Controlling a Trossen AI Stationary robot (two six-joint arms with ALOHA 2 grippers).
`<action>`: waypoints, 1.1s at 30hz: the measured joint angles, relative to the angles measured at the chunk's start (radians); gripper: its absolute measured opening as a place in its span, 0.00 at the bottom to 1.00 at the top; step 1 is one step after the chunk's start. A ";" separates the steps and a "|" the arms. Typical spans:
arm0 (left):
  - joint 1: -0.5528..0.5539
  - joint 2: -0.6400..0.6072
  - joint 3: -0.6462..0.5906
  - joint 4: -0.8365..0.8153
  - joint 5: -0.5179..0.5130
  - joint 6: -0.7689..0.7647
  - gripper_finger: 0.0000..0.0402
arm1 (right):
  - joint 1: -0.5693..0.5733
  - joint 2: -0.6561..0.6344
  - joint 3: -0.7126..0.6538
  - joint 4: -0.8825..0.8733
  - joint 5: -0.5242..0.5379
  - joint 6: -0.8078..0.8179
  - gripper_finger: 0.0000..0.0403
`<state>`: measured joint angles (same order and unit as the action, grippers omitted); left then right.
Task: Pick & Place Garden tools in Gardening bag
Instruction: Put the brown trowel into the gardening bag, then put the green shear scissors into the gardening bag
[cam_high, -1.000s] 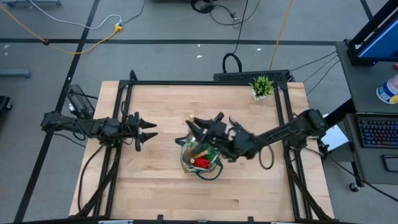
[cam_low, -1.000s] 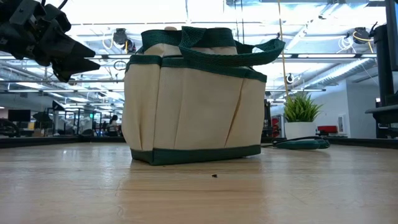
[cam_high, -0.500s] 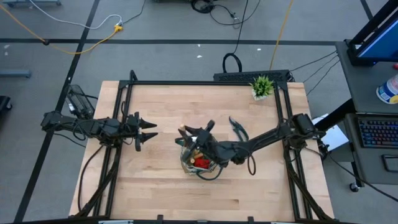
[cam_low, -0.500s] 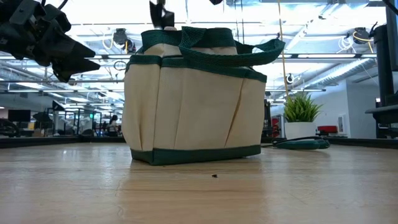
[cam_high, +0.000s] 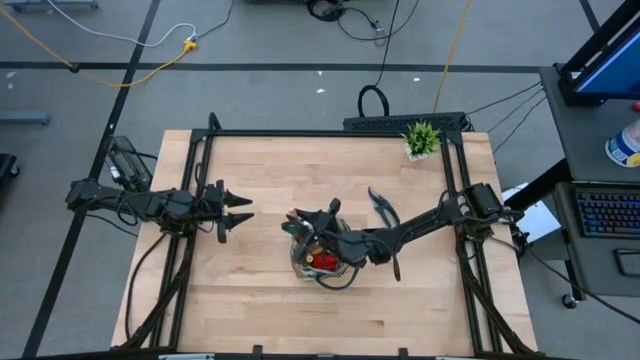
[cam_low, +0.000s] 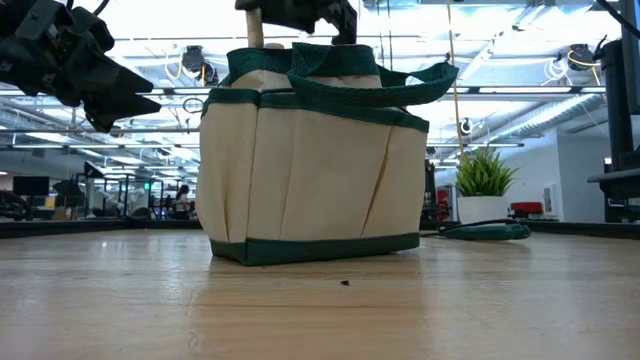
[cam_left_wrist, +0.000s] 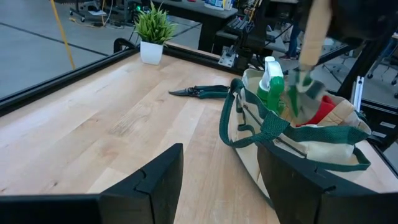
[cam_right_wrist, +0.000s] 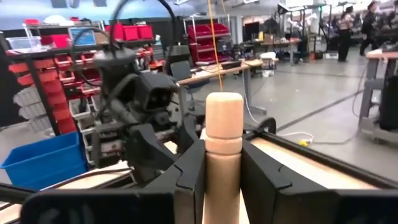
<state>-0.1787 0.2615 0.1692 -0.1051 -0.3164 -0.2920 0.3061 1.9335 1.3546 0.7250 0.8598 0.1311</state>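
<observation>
Two arms over the counter (cam_high: 250, 290). Gardening bag (cam_high: 322, 257) sits mid-counter, green bottle (cam_left_wrist: 270, 84) and red glove (cam_high: 324, 261) inside. Right gripper (cam_high: 318, 222) over the bag's mouth — jaws clamped on a wooden tool handle (cam_right_wrist: 223, 149). Left gripper (cam_high: 238, 211) hovers well left of bag, jaws apart. Pruning shears (cam_high: 381, 207) lie right of bag — potted plant (cam_high: 421, 139) farther off.
</observation>
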 joint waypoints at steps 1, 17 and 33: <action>0.000 0.000 0.000 0.000 0.000 0.000 0.53 | 0.000 0.000 -0.008 0.001 0.000 0.013 0.16; 0.000 0.000 0.000 -0.005 0.000 0.008 0.53 | -0.032 0.000 -0.090 0.006 -0.109 0.074 0.17; 0.000 0.000 0.000 -0.005 0.000 0.001 0.53 | -0.058 0.000 -0.101 0.056 -0.211 0.067 0.28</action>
<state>-0.1791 0.2615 0.1692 -0.1096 -0.3164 -0.2913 0.2485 1.9331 1.2533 0.7807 0.6491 0.1978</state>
